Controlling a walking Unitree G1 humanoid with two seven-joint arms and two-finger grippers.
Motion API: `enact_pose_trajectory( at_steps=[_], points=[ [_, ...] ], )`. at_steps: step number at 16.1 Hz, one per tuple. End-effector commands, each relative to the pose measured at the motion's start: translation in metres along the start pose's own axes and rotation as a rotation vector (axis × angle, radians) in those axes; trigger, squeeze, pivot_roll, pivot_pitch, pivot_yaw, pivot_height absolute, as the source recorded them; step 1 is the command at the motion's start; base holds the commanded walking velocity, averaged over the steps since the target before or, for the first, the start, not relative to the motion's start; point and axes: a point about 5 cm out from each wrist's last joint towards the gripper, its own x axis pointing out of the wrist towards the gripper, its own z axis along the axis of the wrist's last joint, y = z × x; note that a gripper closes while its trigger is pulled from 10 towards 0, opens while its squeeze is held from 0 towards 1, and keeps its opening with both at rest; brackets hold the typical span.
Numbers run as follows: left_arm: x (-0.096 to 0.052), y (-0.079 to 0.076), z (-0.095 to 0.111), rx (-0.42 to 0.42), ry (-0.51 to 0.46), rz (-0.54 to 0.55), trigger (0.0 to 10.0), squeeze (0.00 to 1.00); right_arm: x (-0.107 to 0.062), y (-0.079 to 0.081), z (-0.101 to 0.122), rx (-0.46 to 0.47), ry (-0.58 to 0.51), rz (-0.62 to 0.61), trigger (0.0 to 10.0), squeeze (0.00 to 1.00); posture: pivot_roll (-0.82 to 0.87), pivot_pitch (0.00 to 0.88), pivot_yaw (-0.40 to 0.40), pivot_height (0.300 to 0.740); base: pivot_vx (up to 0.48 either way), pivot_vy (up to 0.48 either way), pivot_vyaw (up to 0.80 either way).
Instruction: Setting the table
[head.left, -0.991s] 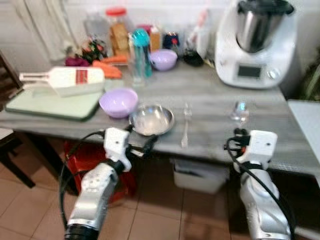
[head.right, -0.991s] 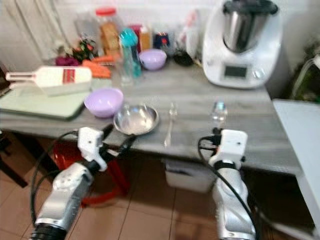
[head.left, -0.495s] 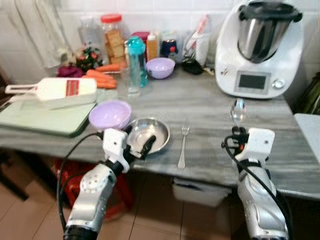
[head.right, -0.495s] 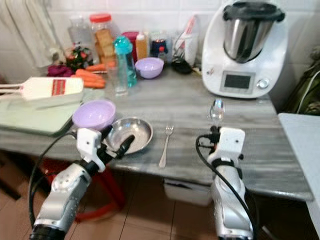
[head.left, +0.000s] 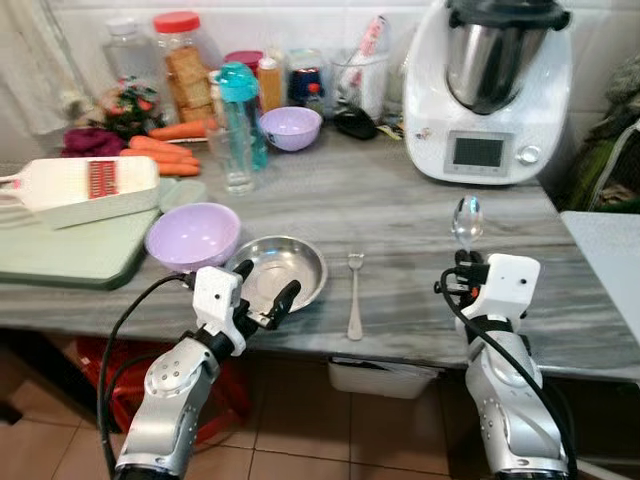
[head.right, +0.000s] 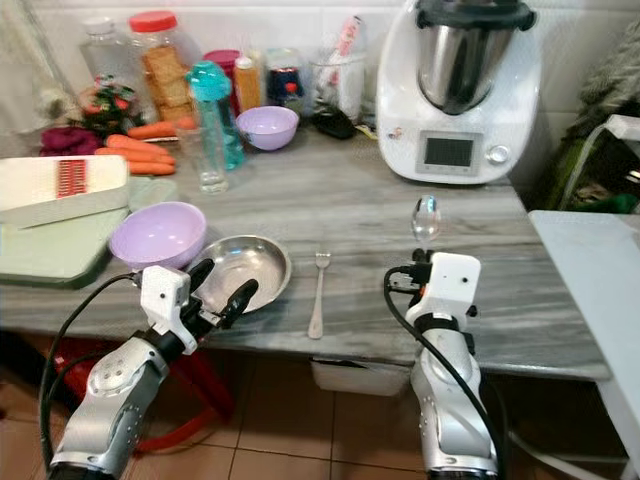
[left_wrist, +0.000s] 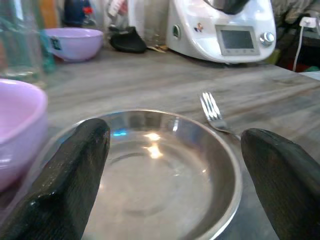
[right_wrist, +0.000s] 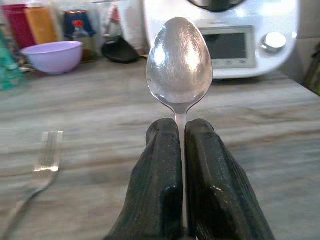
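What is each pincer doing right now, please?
Left pincer: open, at the steel plate's near rim.
Right pincer: closed on the spoon.

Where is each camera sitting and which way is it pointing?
Left eye view: on the head, looking down at the counter; both arms show.
Right eye view: same head, same scene, shifted slightly.
Left wrist view: on the left arm, looking along the open left tool at the metal bowl.
Right wrist view: on the right arm, along the right tool shut on the spoon.
Both wrist views share the fork.
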Motion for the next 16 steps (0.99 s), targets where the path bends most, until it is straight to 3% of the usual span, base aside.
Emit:
enact_pose_trajectory(
  at_steps=[1, 4, 8, 10, 16],
  points=[
    [-0.006, 0.002, 0.001, 0.007, 0.006, -0.014, 10.0, 0.0, 0.001, 0.002, 0.0, -0.01, -0.001, 0.007, 10.0, 0.0, -0.03, 0.0, 0.025, 0.74, 0.0, 0.0, 0.0],
    [-0.022, 0.005, -0.002, 0.023, 0.046, -0.089, 10.0, 0.0, 0.002, 0.0, -0.011, 0.047, 0.071, -0.024, 10.0, 0.0, -0.02, 0.0, 0.022, 0.74, 0.0, 0.0, 0.0],
    [-0.025, 0.001, -0.001, 0.037, 0.064, -0.157, 10.0, 0.0, 0.008, 0.008, -0.02, 0.088, 0.152, -0.007, 10.0, 0.0, -0.02, 0.0, 0.023, 0.74, 0.0, 0.0, 0.0],
    [-0.025, -0.003, 0.0, 0.037, 0.073, -0.217, 10.0, 0.0, 0.014, 0.025, -0.027, 0.157, 0.214, 0.034, 10.0, 0.0, -0.02, 0.0, 0.026, 0.74, 0.0, 0.0, 0.0],
    [-0.025, -0.005, 0.001, 0.039, 0.081, -0.242, 10.0, 0.0, 0.017, 0.052, -0.039, 0.191, 0.329, 0.099, 10.0, 0.0, -0.02, 0.0, 0.021, 0.74, 0.0, 0.0, 0.0]
  ],
)
